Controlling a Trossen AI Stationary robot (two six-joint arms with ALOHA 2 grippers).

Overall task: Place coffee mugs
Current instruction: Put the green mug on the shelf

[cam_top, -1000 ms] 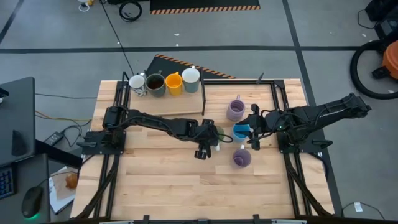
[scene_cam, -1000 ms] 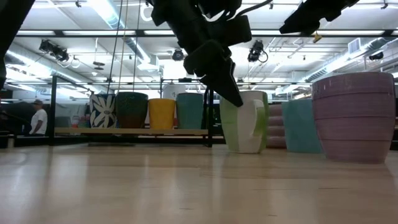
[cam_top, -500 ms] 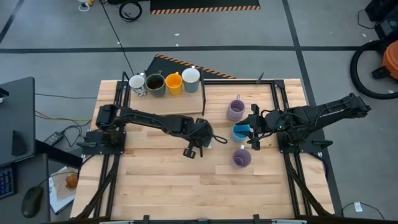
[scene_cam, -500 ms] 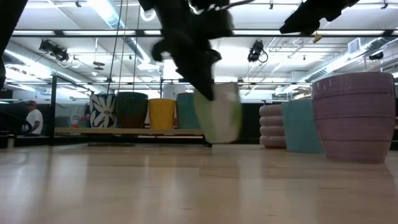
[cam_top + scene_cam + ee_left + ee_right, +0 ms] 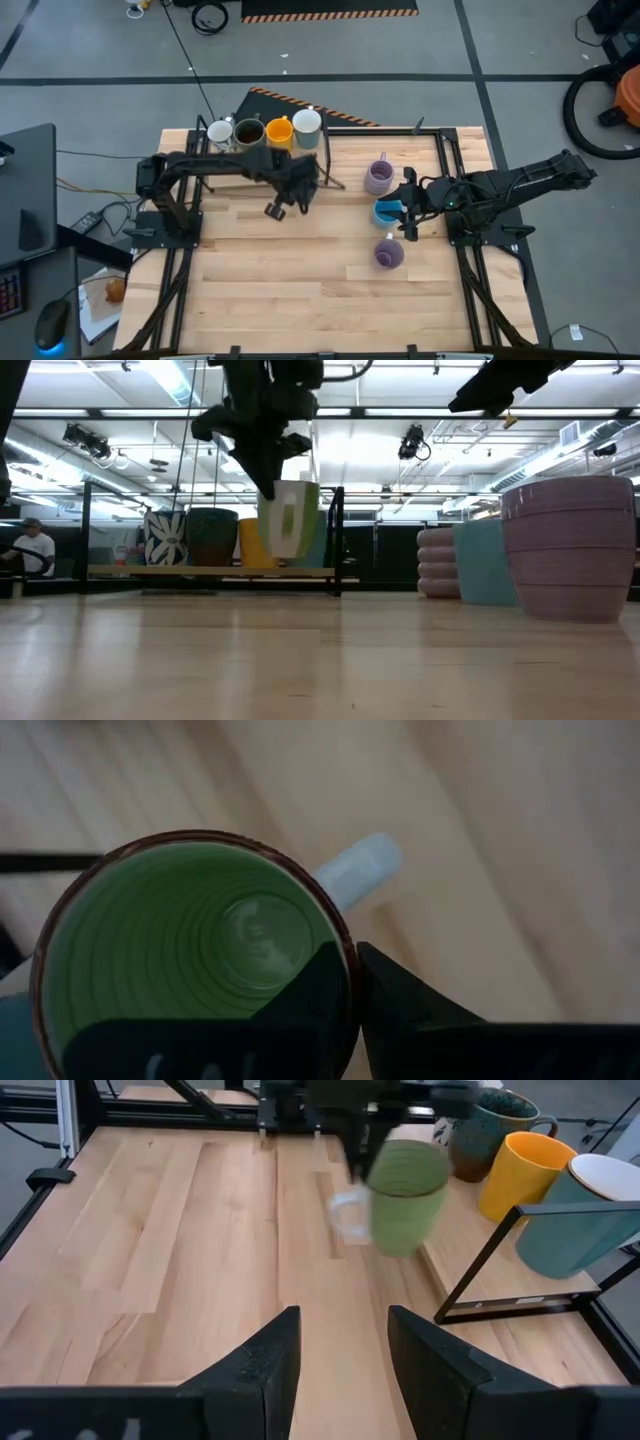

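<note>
Just in front of the raised wooden board point(image 5: 268, 160) at the table's far edge, the left gripper point(image 5: 300, 188) is clamped on the rim of the green mug point(image 5: 404, 1198), holding it clear of the tabletop. The mug is ribbed green inside, dark-rimmed, with a pale handle point(image 5: 358, 870). Well to the board's right, the right gripper point(image 5: 405, 205) hangs released over the blue mug point(image 5: 385, 212).

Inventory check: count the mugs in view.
8. Four mugs in a row at the back, a green mug in the left gripper, two purple mugs and a blue mug by the right gripper. None seems hidden.
</note>
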